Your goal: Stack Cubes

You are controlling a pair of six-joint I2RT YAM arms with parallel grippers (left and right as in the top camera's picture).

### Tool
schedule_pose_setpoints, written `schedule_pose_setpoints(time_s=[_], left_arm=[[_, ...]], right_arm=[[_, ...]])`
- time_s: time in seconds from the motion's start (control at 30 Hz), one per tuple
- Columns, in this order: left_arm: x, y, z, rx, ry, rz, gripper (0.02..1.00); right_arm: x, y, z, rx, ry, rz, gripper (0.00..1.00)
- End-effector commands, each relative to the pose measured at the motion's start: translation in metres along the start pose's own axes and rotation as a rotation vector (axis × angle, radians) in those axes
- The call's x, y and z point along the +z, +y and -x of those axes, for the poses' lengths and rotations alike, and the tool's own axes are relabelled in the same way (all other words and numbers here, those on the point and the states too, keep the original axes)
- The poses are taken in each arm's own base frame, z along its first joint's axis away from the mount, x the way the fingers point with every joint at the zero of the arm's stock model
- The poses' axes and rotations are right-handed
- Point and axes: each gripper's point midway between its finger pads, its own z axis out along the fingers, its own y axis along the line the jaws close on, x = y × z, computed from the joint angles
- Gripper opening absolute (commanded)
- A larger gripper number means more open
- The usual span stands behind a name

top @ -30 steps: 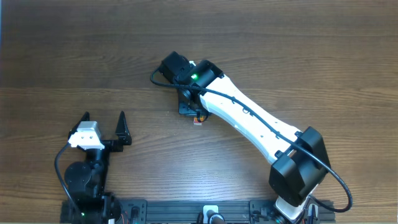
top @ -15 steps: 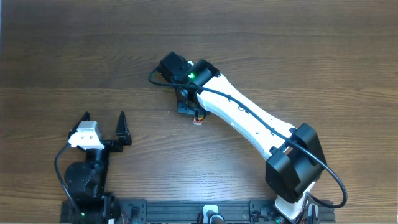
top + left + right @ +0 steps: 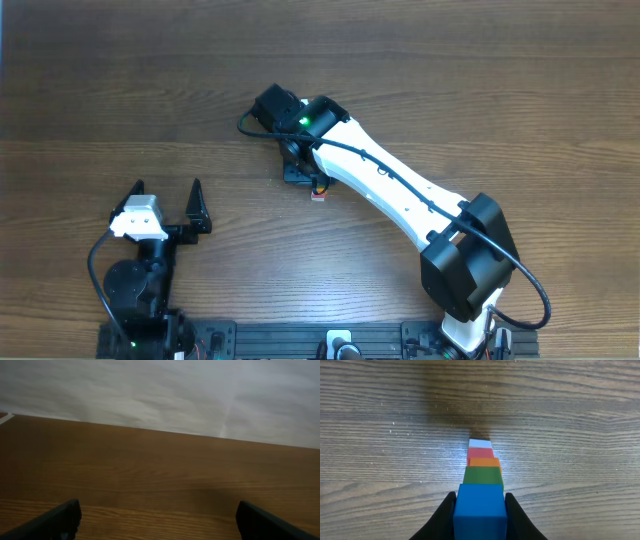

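The wooden worktop [image 3: 480,90] spans the whole top view; a pale wall [image 3: 160,390] rises behind its far edge in the left wrist view. The right arm [image 3: 400,195] reaches from the lower right corner up across the middle; the left arm [image 3: 140,270] sits folded near its base at the lower left. The right hand [image 3: 480,497] is over mid-worktop, clenched on the blue cube [image 3: 480,510], a finger pressed to each side. The left hand [image 3: 167,186] is released, fingers spread wide, well apart from the cubes. The cubes form one upright stack on the worktop: the blue cube on top, then the green cube [image 3: 482,476], orange cube [image 3: 484,462], red cube [image 3: 480,453] and, lowest, the white cube [image 3: 479,443].
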Motion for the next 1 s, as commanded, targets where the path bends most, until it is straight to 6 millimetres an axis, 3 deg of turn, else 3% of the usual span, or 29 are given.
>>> schedule_pose_setpoints(time_s=[0.03, 0.07, 0.17, 0.2, 0.23, 0.33, 0.37, 0.4, 0.63, 0.83, 1.0], left_arm=[[0.0, 0.0, -0.001, 0.015, -0.001, -0.001, 0.998], [0.0, 0.0, -0.001, 0.015, -0.001, -0.001, 1.0], [0.0, 0.0, -0.001, 0.015, -0.001, -0.001, 1.0], [0.0, 0.0, -0.001, 0.015, -0.001, -0.001, 1.0], [0.0, 0.0, -0.001, 0.015, -0.001, -0.001, 1.0], [0.0, 0.0, -0.001, 0.015, -0.001, -0.001, 1.0], [0.0, 0.0, -0.001, 0.015, -0.001, -0.001, 1.0], [0.0, 0.0, -0.001, 0.015, -0.001, -0.001, 1.0], [0.0, 0.0, -0.001, 0.015, -0.001, -0.001, 1.0], [0.0, 0.0, -0.001, 0.015, -0.001, -0.001, 1.0], [0.0, 0.0, -0.001, 0.015, -0.001, -0.001, 1.0]], right_arm=[[0.002, 0.002, 0.004, 0.009, -0.003, -0.002, 0.02], [0.003, 0.002, 0.004, 0.009, -0.003, -0.003, 0.047], [0.003, 0.001, 0.004, 0.009, -0.002, -0.003, 0.272], [0.003, 0.001, 0.004, 0.009, -0.002, -0.003, 0.369], [0.003, 0.001, 0.004, 0.009, -0.001, -0.003, 0.527], [0.003, 0.001, 0.004, 0.009, -0.001, -0.003, 0.748], [0.003, 0.001, 0.004, 0.009, -0.001, -0.003, 0.895], [0.003, 0.001, 0.004, 0.009, -0.001, -0.003, 0.978], [0.003, -0.001, 0.009, 0.006, -0.022, -0.01, 0.993], [-0.008, 0.002, 0.049, -0.084, -0.134, 0.064, 0.991], [-0.038, -0.031, 0.104, -0.097, -0.245, 0.086, 0.993]])
